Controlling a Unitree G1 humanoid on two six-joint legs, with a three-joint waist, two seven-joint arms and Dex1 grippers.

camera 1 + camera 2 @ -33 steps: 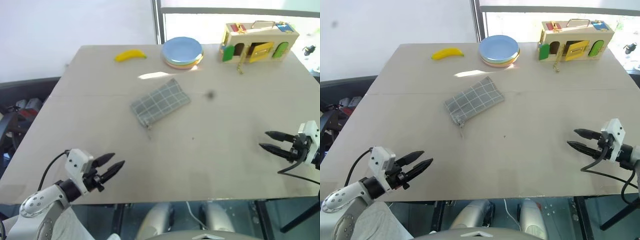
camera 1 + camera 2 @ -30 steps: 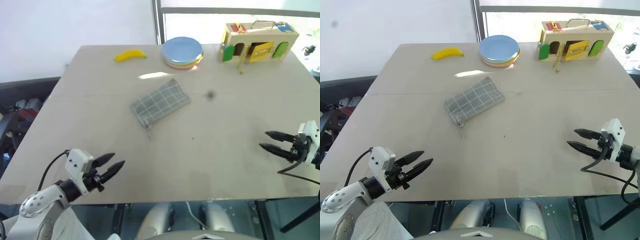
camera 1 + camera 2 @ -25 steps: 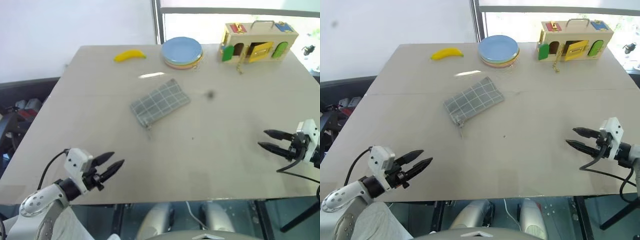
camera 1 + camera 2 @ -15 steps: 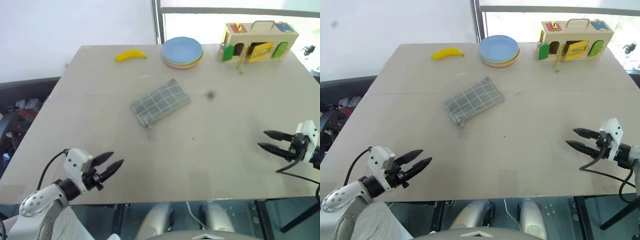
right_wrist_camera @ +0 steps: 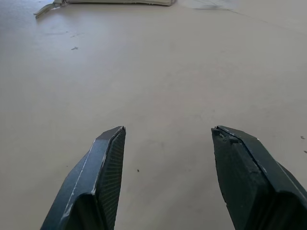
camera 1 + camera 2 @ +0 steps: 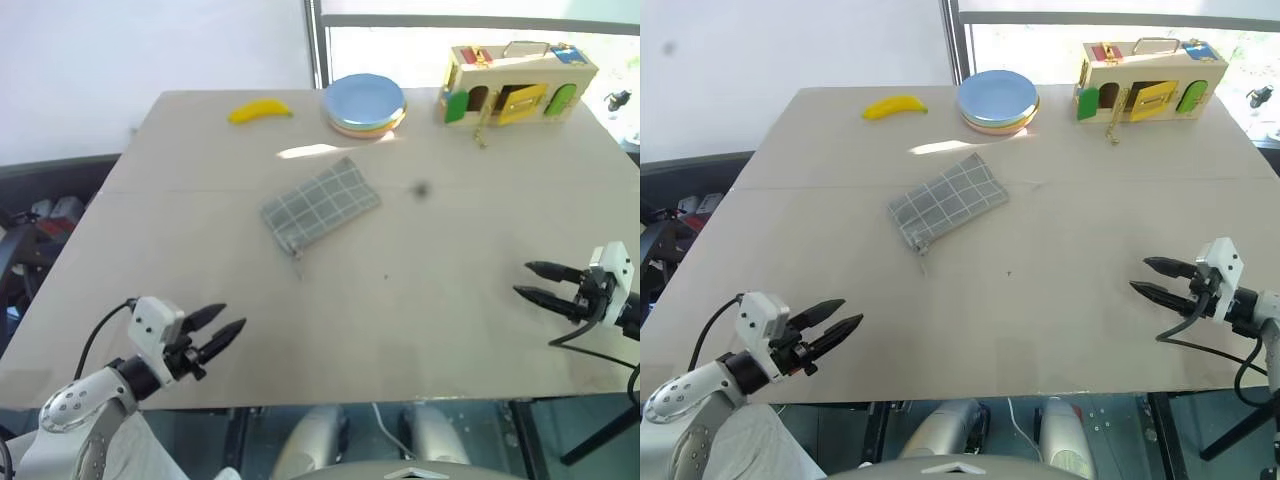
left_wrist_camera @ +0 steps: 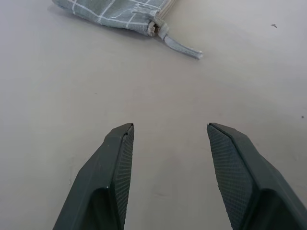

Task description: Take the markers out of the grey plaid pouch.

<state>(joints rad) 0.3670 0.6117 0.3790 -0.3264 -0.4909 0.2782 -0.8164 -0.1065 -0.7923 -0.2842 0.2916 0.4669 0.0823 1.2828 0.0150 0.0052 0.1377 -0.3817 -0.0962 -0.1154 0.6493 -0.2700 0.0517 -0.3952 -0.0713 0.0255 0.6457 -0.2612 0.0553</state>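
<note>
We have not begun: the grey plaid pouch (image 6: 320, 211) lies zipped mid-tabletop; our left gripper (image 6: 230, 322) and right gripper (image 6: 529, 281) wait parted, empty, at the near edge.

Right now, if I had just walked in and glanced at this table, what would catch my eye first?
Probably the grey plaid pouch, lying alone mid-table with its zipper pull toward the robot. Next, the colourful things along the far edge: a yellow banana, a stack of round plates and a wooden toy box with coloured doors. Nearer, the left gripper and right gripper hover open, holding nothing.
</note>
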